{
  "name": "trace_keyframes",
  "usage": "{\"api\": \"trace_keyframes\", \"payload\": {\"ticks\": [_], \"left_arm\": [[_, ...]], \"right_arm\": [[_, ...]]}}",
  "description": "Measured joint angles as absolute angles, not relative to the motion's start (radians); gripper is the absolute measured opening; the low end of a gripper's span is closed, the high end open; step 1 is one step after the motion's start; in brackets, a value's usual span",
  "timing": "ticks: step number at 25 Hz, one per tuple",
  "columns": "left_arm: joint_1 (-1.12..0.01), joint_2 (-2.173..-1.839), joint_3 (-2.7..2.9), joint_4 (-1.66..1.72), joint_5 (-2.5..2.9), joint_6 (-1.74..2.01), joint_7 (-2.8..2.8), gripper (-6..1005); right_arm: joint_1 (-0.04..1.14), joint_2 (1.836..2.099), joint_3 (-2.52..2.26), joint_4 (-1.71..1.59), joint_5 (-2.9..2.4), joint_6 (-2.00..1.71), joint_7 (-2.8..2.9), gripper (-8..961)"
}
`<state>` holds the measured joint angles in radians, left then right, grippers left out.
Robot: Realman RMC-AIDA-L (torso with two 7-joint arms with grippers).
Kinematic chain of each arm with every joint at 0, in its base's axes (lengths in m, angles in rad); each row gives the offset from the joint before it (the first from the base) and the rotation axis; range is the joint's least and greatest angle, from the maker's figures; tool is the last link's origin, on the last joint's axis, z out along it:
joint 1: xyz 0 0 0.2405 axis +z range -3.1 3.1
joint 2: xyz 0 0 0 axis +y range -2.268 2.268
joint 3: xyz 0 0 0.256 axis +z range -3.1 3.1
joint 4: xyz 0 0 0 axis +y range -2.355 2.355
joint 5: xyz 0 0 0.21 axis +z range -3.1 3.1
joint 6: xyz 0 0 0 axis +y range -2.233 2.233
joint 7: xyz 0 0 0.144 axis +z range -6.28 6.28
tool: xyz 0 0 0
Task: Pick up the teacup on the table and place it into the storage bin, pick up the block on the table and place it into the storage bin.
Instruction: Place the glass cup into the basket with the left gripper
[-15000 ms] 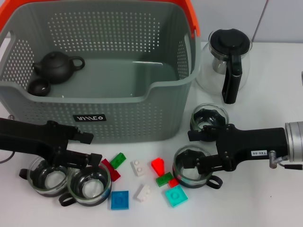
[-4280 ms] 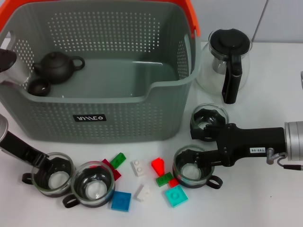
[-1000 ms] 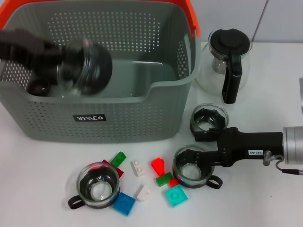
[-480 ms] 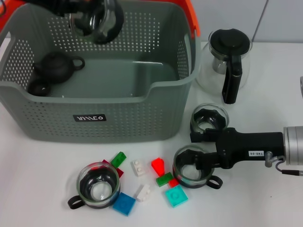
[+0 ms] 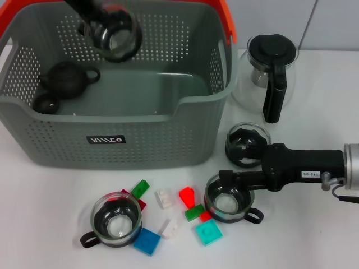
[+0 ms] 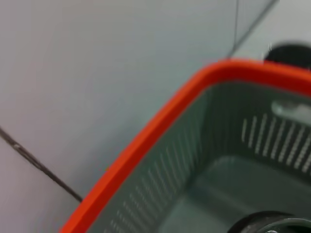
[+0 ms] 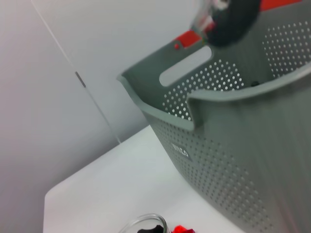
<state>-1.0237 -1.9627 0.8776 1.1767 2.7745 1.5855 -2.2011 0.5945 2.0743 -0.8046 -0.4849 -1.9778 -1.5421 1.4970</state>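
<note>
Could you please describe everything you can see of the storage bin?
The storage bin is a large grey plastic basket with perforated walls, an orange handle along its far rim, a scooped front edge and a small black logo label. It stands upright on the white table. Inside lie a dark teapot and small dark cup; a glass teacup is held above it.

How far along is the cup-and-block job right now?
Nothing is visibly finished. The left gripper holds one glass teacup over the storage bin, unreleased. The right gripper sits at another teacup. Two more teacups and every block remain on the table.
</note>
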Motion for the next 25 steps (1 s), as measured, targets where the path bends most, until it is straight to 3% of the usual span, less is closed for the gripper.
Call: {"api": "trace_keyframes", "payload": {"ticks": [25], "left_arm": [[-1.065, -2.006, 1.465, 0.778, 2.860, 1.132, -2.398, 43]], "right_arm": [[0.568, 2.071, -0.799, -0.477, -1.978, -1.518, 1.488, 912]]}}
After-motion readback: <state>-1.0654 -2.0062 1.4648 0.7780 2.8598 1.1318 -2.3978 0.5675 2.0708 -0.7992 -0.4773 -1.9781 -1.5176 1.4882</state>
